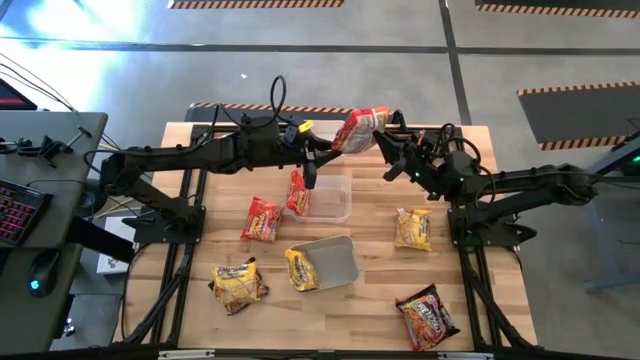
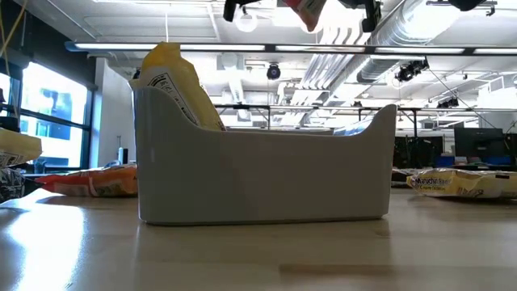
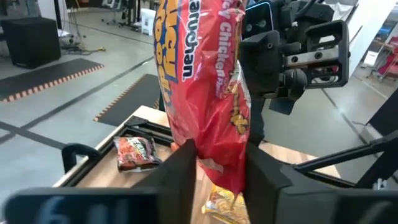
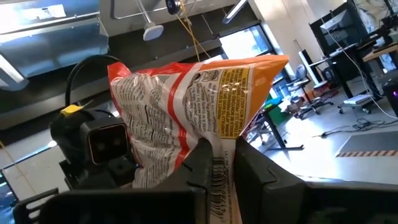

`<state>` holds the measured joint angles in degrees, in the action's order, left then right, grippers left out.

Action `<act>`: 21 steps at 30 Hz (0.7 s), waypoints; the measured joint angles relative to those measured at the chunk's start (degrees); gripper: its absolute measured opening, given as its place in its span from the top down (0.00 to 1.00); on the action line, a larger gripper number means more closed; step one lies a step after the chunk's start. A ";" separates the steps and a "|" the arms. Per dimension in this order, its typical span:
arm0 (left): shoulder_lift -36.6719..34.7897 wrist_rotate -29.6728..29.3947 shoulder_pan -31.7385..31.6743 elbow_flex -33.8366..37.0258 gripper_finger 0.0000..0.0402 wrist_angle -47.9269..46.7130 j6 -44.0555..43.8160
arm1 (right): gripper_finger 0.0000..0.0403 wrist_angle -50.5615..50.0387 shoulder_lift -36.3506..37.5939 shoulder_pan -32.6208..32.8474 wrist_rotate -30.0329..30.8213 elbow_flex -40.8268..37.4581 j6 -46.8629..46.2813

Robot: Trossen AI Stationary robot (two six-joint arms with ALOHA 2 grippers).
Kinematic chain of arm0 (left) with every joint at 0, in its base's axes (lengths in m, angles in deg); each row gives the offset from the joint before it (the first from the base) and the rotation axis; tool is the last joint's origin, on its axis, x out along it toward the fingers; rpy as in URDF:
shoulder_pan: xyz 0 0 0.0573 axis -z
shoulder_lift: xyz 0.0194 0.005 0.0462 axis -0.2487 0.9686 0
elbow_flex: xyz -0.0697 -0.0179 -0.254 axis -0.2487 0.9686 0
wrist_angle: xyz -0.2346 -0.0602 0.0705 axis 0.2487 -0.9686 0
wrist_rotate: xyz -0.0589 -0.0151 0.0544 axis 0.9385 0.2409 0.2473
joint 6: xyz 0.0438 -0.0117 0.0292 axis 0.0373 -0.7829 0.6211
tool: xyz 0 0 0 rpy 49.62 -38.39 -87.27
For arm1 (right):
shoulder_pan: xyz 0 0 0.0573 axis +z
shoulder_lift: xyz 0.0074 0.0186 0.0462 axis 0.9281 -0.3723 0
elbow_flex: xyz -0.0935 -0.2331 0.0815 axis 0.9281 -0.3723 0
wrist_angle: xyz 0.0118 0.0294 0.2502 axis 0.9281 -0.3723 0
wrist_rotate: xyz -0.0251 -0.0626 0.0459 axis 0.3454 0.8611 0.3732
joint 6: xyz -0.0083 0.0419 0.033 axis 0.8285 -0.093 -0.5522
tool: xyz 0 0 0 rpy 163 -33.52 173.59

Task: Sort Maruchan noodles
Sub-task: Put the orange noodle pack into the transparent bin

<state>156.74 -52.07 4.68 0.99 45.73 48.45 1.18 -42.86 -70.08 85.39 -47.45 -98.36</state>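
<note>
A red Maruchan packet point(image 1: 362, 129), held up at the frame's top middle, is pinched by both the right gripper point(image 1: 385, 128) and the left gripper point(image 1: 333, 140), so a handover seems underway; one must let go next.

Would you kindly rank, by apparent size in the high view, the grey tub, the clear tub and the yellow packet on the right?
1-2. Grey tub and clear tub: look alike, unranked.
3. Yellow packet: smallest.

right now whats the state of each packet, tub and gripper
red packet: held in the air by both grippers
left gripper: shut on it
right gripper: shut on it
clear tub: upright, red packet leaning on its wall
grey tub: upright, yellow packet inside
</note>
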 joint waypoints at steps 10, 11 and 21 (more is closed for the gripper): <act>-0.94 -0.65 -0.23 0.05 0.99 -1.54 11.21 | 0.78 -9.58 0.63 0.03 -0.63 2.68 -1.52; -1.42 -0.85 -0.42 0.07 0.99 -2.10 13.25 | 0.74 -13.32 1.00 0.04 -0.96 3.62 -1.92; -7.08 -3.38 -0.28 0.04 1.00 -8.66 37.11 | 0.44 -67.74 4.21 0.06 -19.51 24.17 -5.14</act>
<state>149.65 -55.45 4.40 1.03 37.07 85.55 -66.56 -38.66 -70.02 65.88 -23.28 -103.50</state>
